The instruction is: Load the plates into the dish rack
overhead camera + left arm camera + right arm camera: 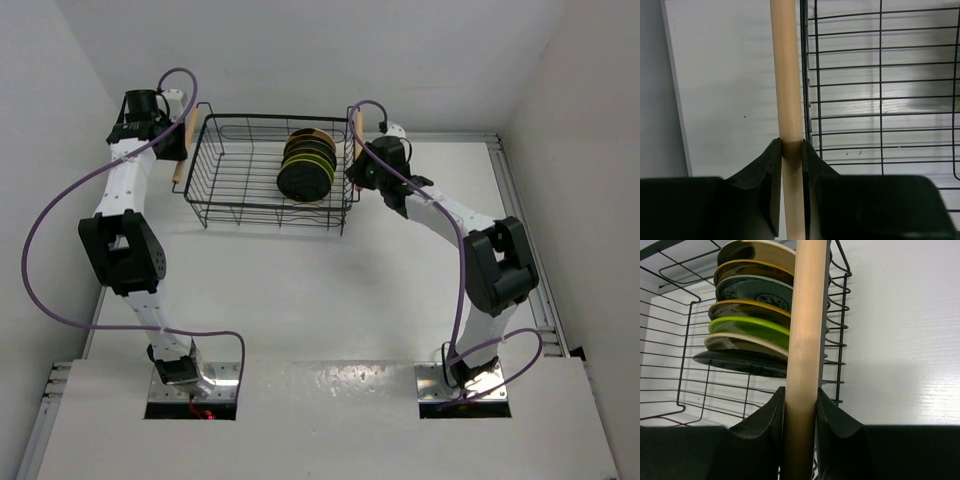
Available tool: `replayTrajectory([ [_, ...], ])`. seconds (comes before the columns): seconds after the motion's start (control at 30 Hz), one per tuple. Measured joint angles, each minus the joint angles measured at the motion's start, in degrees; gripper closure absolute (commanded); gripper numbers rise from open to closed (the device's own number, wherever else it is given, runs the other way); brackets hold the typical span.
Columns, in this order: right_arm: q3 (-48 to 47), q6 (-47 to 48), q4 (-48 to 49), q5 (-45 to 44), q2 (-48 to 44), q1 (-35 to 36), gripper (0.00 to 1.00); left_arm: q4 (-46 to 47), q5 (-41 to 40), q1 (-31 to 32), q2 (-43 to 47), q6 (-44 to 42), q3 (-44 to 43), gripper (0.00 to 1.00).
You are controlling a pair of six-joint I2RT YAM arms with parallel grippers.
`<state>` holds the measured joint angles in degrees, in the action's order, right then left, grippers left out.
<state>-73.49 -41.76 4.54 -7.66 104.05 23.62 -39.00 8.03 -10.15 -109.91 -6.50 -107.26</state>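
Note:
The black wire dish rack (240,180) stands at the back of the table. Several plates (306,165) stand on edge in a row at its right end; in the right wrist view the plates (752,325) show cream, mustard, teal-grey, lime green and black rims. My left gripper (178,140) is shut on the rack's left wooden handle (790,85), both pads pressed on the bar. My right gripper (362,168) is shut on the right wooden handle (807,330) just beside the plates.
White walls stand close behind and to both sides of the rack. The table's right metal rail (515,200) runs along the edge. Purple cables (60,200) loop from both arms. White table (300,290) lies between rack and arm bases.

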Motion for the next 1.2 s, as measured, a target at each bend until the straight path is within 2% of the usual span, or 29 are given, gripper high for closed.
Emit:
replayTrajectory([
  [0.03, -0.37, 0.15, -0.28, 0.48, 0.15, -0.28, 0.85, 0.02, -0.09, 0.0, 0.24, 0.17, 0.33, 0.82],
  [0.07, -0.83, 0.33, -0.52, 0.85, 0.48, -0.55, 0.75, 0.0, -0.11, 0.0, 0.63, 0.42, 0.81, 0.77],
  [0.13, -2.12, 0.92, -1.25, 1.99, 1.29, -1.16, 0.62, -0.17, -0.26, 0.0, 1.36, 0.59, 1.64, 0.7],
  [0.17, -2.71, 1.31, -1.4, 2.91, 1.7, -1.46, 0.55, -0.22, -0.33, -0.02, 1.64, 0.7, 1.99, 0.62],
  [0.33, -4.11, 4.0, -2.12, 5.33, 2.12, -2.12, 0.36, -0.39, -0.98, -0.07, 2.14, 0.76, 2.56, 0.49],
  [0.47, -4.22, 6.58, -3.41, 6.32, 1.66, -2.1, 0.0, -0.92, -1.84, -0.26, 2.25, 0.72, 1.46, 0.41],
  [0.67, -5.11, 10.51, -9.53, 7.74, -4.72, -3.82, 0.0, -1.14, -2.64, -1.81, 4.7, 0.24, -3.21, 0.32],
  [0.83, -1.44, 9.62, -12.74, 11.54, -19.63, -14.29, 0.0, -0.85, -3.96, -5.49, 12.39, -2.08, -2.25, 0.31],
  [0.93, 6.47, 9.38, -15.91, 11.89, -32.06, -24.13, 0.0, 0.0, -5.33, -9.6, 18.71, -3.28, 3.28, 0.31],
  [1.03, 13.97, 9.46, -20.46, 10.99, -40.79, -29.42, 0.0, -0.09, -5.68, -14.45, 23.34, -3.67, 11.21, 0.32],
  [1.2, 22.4, 9.18, -29.83, 11.17, -43.39, -32.83, 0.0, -0.66, -3.91, -19.69, 25.07, -3.63, 26.16, 0.32],
])
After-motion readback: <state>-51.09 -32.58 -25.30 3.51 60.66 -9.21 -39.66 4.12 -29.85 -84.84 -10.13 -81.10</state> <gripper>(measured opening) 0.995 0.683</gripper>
